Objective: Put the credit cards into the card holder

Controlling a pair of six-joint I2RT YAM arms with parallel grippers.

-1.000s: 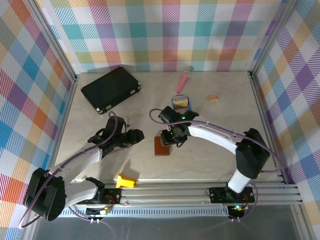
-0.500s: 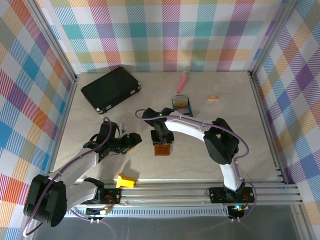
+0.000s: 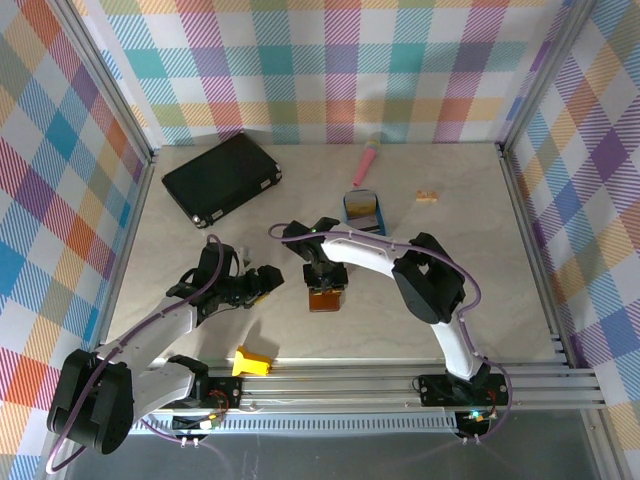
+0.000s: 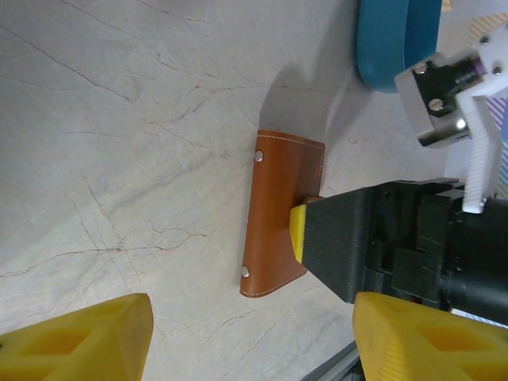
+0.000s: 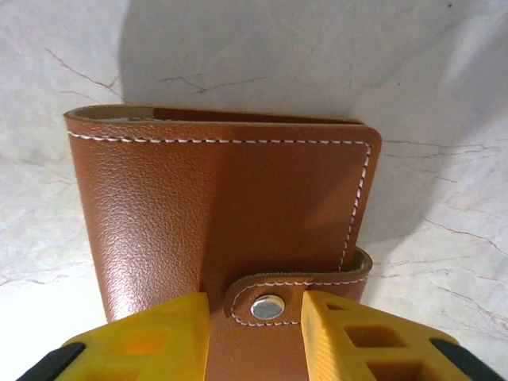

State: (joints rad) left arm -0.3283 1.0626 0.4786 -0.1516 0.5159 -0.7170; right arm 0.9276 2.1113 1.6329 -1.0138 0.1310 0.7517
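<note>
The card holder [image 3: 326, 298] is a brown leather wallet lying closed on the table, its snap tab fastened [image 5: 268, 305]. My right gripper [image 5: 254, 321] points down on it, open only narrowly. Its yellow fingers [image 5: 159, 337] straddle the snap tab; the right one overlaps the tab and the left one stands a little off it. My left gripper [image 3: 262, 283] hovers just left of the card holder [image 4: 282, 210], wide open with nothing between its fingers [image 4: 79, 341]. The credit cards [image 3: 362, 208] show as gold and dark blue inside the blue oval tray [image 3: 346, 212].
A large black case [image 3: 222, 178] lies at the back left. A pink tool [image 3: 368, 160] and a small tan block [image 3: 427, 197] sit behind the tray [image 4: 385, 40]. A yellow plastic piece [image 3: 252, 361] rests by the near rail.
My right gripper has shifted left over the card holder and narrowed around the snap tab, its elbow folding in. My left gripper opened wider and drew back slightly left.
</note>
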